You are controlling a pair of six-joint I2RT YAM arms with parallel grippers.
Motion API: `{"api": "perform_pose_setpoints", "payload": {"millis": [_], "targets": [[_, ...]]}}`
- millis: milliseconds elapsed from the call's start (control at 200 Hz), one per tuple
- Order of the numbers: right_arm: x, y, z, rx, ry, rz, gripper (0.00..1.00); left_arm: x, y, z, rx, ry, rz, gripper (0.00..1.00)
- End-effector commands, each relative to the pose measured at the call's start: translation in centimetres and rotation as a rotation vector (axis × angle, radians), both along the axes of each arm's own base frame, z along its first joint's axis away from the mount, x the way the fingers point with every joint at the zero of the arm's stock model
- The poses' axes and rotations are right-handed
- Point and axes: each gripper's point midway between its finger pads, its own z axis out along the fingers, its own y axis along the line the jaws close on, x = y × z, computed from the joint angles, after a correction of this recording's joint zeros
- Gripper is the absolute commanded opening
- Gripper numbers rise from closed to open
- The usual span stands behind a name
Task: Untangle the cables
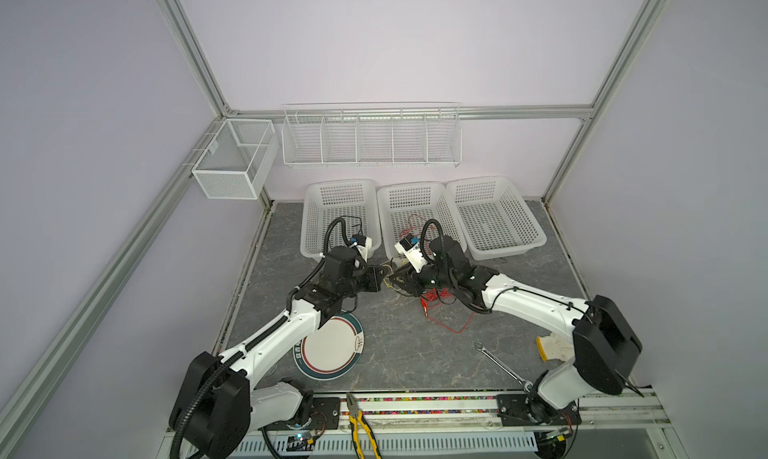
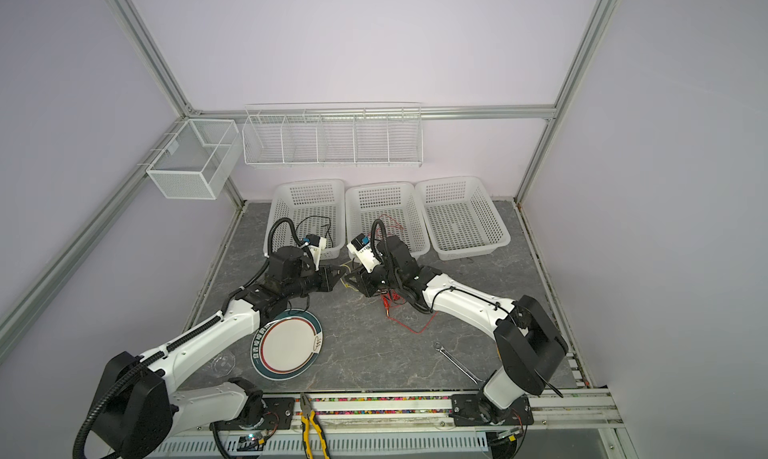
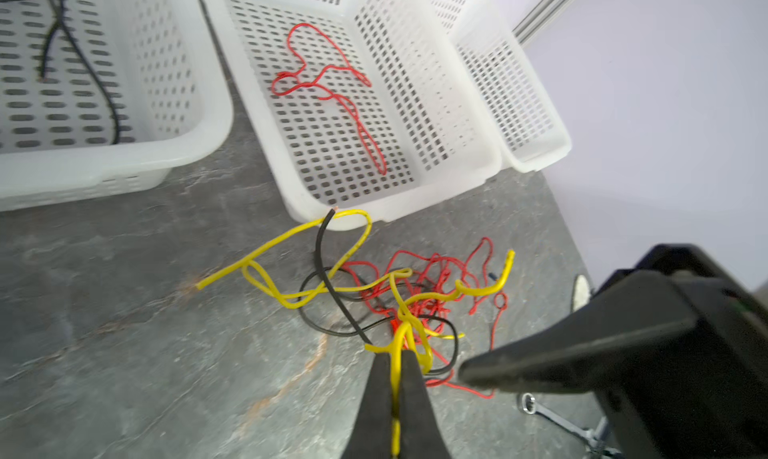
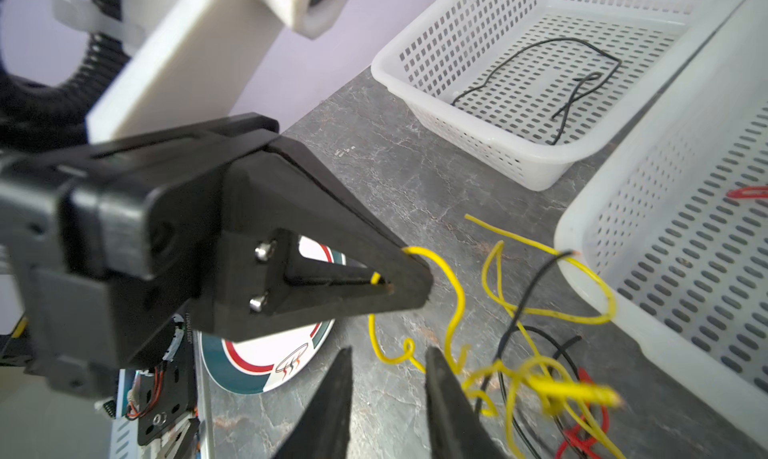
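pinching one yellow cable, the left tool is squeezing shut on it, likely so it can be pulled out of the mess. the cables are lying in a red, yellow and black knot on the table, just in front of the middle basket. the right tool is sitting with its two parts apart, holding nothing, close to the knot, maybe to grab it next. one red cable is lying inside that basket and a black cable in the basket beside it, likely sorted by color.

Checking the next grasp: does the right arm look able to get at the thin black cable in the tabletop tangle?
Probably yes: the right claw is open beside the thin black cable, nothing solid between, though thin yellow cable loops cross it.
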Motion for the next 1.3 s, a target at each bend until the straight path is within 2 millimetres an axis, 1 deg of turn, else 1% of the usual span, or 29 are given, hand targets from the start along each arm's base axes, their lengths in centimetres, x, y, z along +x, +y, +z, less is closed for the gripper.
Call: {"api": "perform_pose_setpoints", "payload": {"millis": [0, 80, 140, 240, 330, 415, 560, 685, 815, 890, 1135, 1295], "targets": [[0.8, -2.1, 0.9, -0.011, -0.036, -0.067, 0.42, 0.1, 1.8, 0.5, 0.120, -0.031, 0.036, 0.00], [1.6, -3.5, 0.0, -0.056, -0.029, -0.110, 0.42, -0.4, 2.2, 0.7, 0.143, -0.045, 0.019, 0.00], [2.1, -4.4, -1.1, -0.086, -0.005, -0.133, 0.42, -0.8, 2.4, 1.0, 0.152, -0.061, 0.007, 0.00], [2.4, -5.1, -2.7, -0.104, 0.040, -0.131, 0.43, -1.3, 2.7, 1.6, 0.162, -0.089, -0.006, 0.00], [1.7, -4.3, -3.8, -0.101, 0.073, -0.071, 0.43, -1.6, 2.8, 2.3, 0.158, -0.113, -0.014, 0.00], [1.0, -3.3, -4.3, -0.076, 0.099, -0.022, 0.46, -1.8, 2.8, 3.0, 0.148, -0.132, -0.023, 0.00], [0.1, -1.8, -4.1, -0.023, 0.111, 0.048, 0.50, -1.7, 2.7, 3.7, 0.137, -0.153, -0.022, 0.00], [-0.4, -1.3, -4.7, -0.030, 0.124, 0.078, 0.51, -1.5, 2.7, 4.0, 0.139, -0.162, -0.014, 0.00], [-0.7, -1.3, -6.0, -0.052, 0.145, 0.085, 0.50, -1.3, 2.7, 4.5, 0.136, -0.174, -0.010, 0.00], [-0.6, -1.4, -6.7, -0.064, 0.152, 0.076, 0.49, -1.2, 2.6, 4.8, 0.132, -0.181, -0.009, 0.00], [-0.3, -1.2, -7.7, -0.077, 0.163, 0.074, 0.46, -0.8, 2.6, 5.6, 0.136, -0.195, -0.004, 0.00], [0.2, -1.7, -8.8, -0.099, 0.149, 0.035, 0.46, -0.7, 3.1, 6.0, 0.142, -0.205, 0.021, 0.00]]}}
